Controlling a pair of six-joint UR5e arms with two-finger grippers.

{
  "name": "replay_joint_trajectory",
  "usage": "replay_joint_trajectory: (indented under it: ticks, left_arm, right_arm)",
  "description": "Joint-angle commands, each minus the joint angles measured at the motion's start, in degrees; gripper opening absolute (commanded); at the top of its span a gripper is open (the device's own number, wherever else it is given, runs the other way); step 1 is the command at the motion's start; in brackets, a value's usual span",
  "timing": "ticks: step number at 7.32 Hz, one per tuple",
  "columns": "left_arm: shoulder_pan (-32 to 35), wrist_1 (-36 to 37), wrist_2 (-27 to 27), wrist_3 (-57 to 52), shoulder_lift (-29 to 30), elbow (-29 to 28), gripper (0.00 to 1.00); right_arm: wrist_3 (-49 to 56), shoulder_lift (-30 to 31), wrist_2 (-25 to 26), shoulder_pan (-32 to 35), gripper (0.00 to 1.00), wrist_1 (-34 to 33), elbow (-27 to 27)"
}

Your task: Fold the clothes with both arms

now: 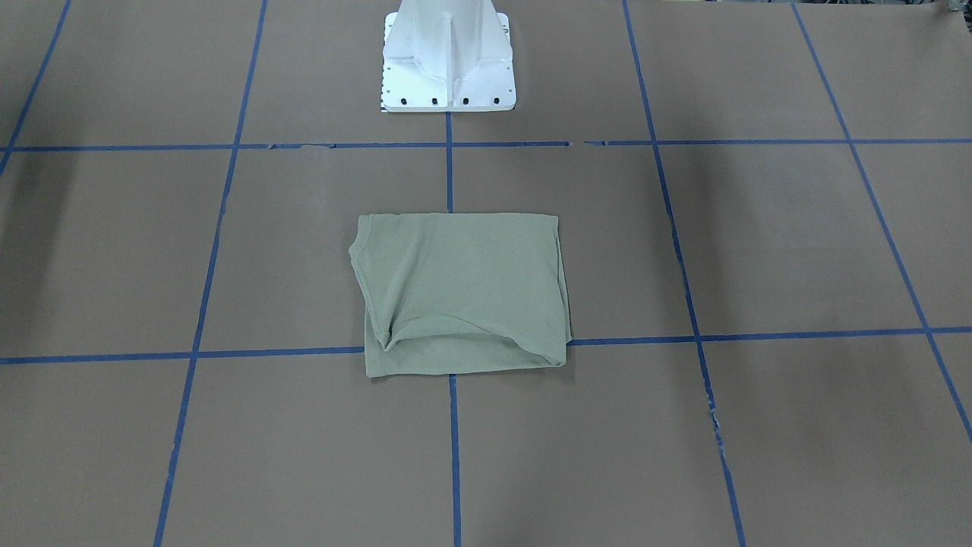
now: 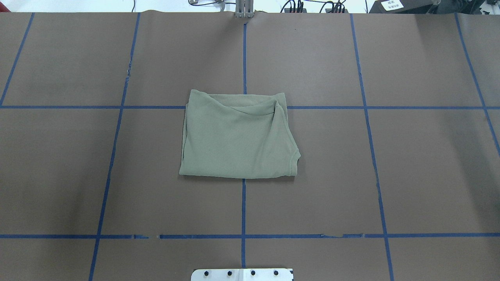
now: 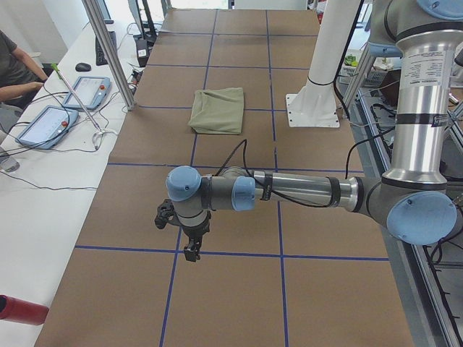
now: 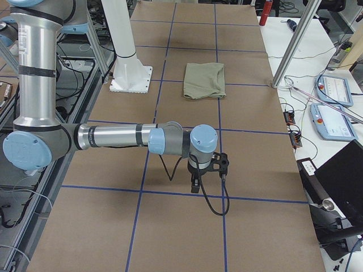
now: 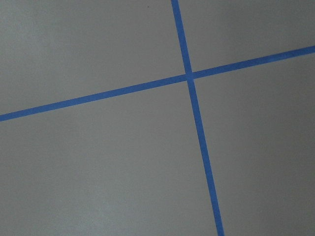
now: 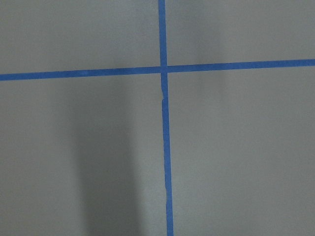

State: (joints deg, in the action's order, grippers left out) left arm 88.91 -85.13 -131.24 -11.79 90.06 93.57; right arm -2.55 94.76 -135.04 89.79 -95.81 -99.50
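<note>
The clothes (image 1: 463,292) are one pale sage-green shirt folded into a compact rectangle, lying flat at the table's centre (image 2: 238,136) with no gripper near it. In the left side view the folded shirt (image 3: 217,110) lies far beyond the near left arm, whose left gripper (image 3: 192,253) points down over a blue tape line. In the right side view the right gripper (image 4: 194,187) hangs likewise, well short of the shirt (image 4: 204,80). I cannot tell whether either gripper is open or shut. Both wrist views show only brown table cover and crossing blue tape.
The white pedestal (image 1: 448,61) stands behind the shirt at the robot's side. A side bench holds teach pendants (image 3: 47,123), cables and a red cylinder (image 3: 18,309), with a seated person (image 3: 14,65). A laptop (image 4: 340,175) sits by the table's other end.
</note>
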Motion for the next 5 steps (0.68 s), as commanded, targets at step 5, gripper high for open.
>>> replay_joint_trajectory:
  ticks: [5]
  left_arm:
    - [0.04, 0.05, -2.26, 8.36, -0.14, -0.23, 0.99]
  right_arm:
    - [-1.66, -0.02, -0.14, -0.14, 1.00, 1.32, 0.09]
